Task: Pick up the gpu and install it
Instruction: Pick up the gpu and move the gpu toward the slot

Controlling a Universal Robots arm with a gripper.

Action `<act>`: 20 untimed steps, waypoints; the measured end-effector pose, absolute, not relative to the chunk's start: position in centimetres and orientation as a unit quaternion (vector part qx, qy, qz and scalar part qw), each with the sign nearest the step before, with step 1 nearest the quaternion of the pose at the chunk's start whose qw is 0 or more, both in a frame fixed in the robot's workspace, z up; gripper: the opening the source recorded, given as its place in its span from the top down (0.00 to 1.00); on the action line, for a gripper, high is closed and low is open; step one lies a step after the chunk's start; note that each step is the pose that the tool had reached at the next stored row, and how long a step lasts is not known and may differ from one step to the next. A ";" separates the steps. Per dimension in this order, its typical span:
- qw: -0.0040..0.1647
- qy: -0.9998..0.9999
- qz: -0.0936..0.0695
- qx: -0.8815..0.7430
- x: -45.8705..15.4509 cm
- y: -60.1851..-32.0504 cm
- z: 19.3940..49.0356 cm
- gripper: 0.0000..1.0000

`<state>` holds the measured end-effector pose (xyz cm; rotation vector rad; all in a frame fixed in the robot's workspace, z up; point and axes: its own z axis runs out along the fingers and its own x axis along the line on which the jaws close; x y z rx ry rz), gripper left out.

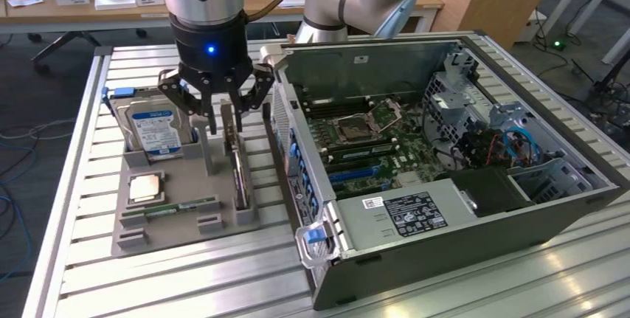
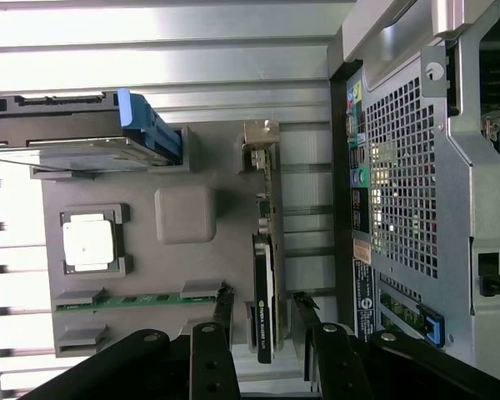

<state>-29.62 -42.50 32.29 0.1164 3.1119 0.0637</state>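
Gripper: From my remote desk I see the gripper [image 1: 224, 128] low over the tray [image 1: 175, 231], on its case side. The jaws are part open and clamp nothing.
Fingers: One dark fingertip [image 2: 224, 300] stands on each side of the gpu [image 1: 239, 174]. In the wrist view a gap shows between card and finger on both sides.
Gpu: It stands on edge in the tray's long slot, the slot nearest the case. The silver bracket sits at the tray's drive end and the black face further along the card. I see it not yet lifted.
Drive: A silver drive [image 1: 156, 130] with a blue-white label stands on edge at the tray's far corner, well apart from the gpu slot.
Cpu: A square cpu [image 1: 146, 185] lies flat in a pocket near the tray's middle, on the side away from the case.
Memory stick: A narrow green memory stick [image 1: 182, 206] stands in a slot across the tray's near end.
Case: An open case [image 1: 423, 237] lies just beside the tray on the gpu side, its board [image 1: 364, 141] exposed.
Table: A slatted aluminium table [image 1: 147, 288] carries tray and case.
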 end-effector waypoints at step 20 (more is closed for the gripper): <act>0.014 0.999 0.021 0.037 -29.6 -42.5 31.8 0.58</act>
